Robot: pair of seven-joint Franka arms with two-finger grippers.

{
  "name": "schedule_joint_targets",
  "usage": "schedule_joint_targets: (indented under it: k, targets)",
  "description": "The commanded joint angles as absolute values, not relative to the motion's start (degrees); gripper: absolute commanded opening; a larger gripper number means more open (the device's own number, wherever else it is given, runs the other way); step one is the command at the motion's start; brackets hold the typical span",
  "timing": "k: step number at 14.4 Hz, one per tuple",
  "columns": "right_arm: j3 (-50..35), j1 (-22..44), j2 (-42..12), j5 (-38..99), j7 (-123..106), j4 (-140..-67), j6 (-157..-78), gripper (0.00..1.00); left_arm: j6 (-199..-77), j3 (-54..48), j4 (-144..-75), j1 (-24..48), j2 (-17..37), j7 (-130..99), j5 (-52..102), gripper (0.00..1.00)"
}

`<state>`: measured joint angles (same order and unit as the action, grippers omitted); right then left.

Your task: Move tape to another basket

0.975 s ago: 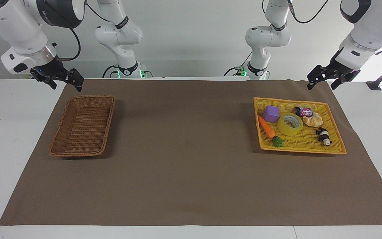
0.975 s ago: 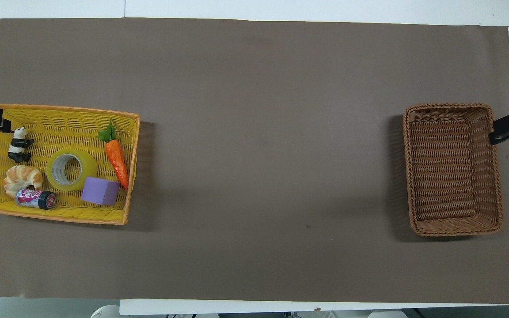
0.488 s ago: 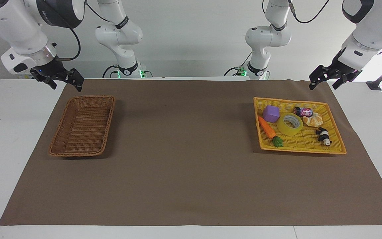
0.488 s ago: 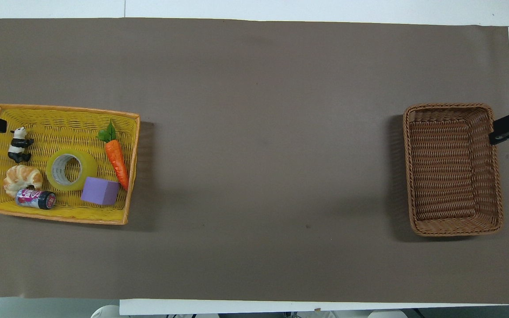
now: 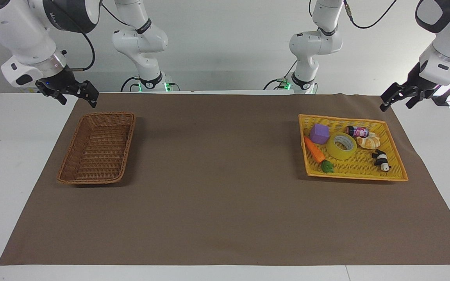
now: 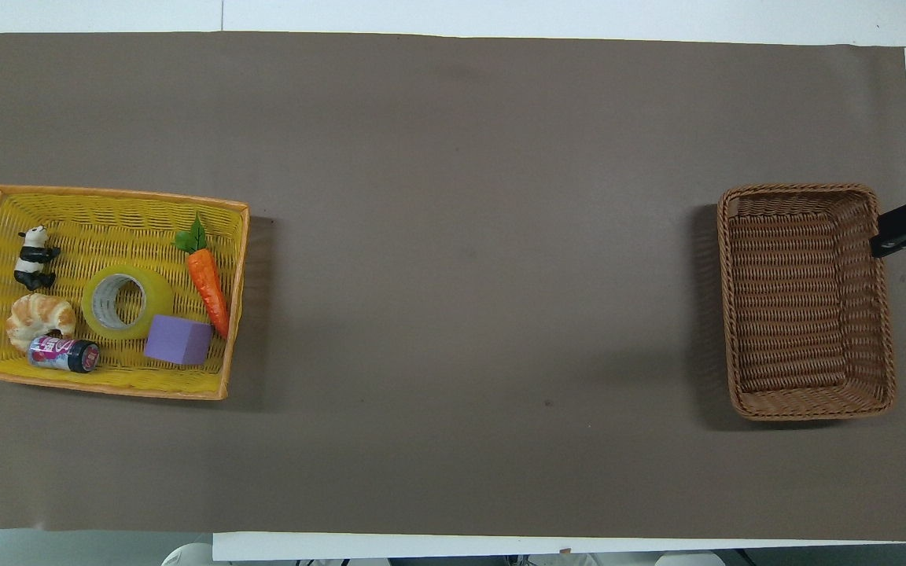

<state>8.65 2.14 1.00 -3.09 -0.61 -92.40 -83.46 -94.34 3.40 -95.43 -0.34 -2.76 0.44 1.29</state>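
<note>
Inside the yellow tray (image 5: 396, 168), tape (image 5: 341, 146) lies flat between purple cube (image 5: 319, 134) and labelled can (image 5: 357, 131), its writing unreadable; left gripper (image 5: 398, 101) and right gripper (image 5: 77, 97) both released, empty.

The tape (image 6: 127, 302) is yellow with a whitish core, in a bright yellow woven tray (image 6: 107, 206). The cube (image 6: 178, 339) is purple, the carrot (image 6: 208, 284) orange, the basket (image 6: 805, 195) brown wicker.

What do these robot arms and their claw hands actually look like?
Both arms are glossy white with rounded, tube-like segments and black bands at the joints. Black cables loop along them, and green lights glow at the bases. The left gripper and right gripper are black two-finger claws; the right arm has a silver wrist ring and grey lettering.
</note>
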Motion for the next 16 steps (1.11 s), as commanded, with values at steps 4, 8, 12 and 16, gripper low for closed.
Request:
schedule_joint_targets:
  k: [4,8,12,16]
  targets:
    - [8.6,2.0,2.4,-3.4,-2.0,-93.9,-83.5,1.0,-108.3,2.9,-116.1,-0.2,-10.0,1.6,0.5,1.0]
    - [8.6,2.0,2.4,-3.4,-2.0,-93.9,-83.4,1.0,-116.1,2.9,-123.1,-0.1,-9.5,6.2,0.5,1.0]
    - [8.6,2.0,2.4,-3.4,-2.0,-93.9,-83.4,1.0,-124.2,2.9,-130.6,-0.2,-7.6,10.3,0.5,1.0]
    - [8.6,2.0,2.4,-3.4,-2.0,-93.9,-83.4,1.0,-127.4,3.0,-132.9,-0.5,-5.5,14.3,0.5,0.98]
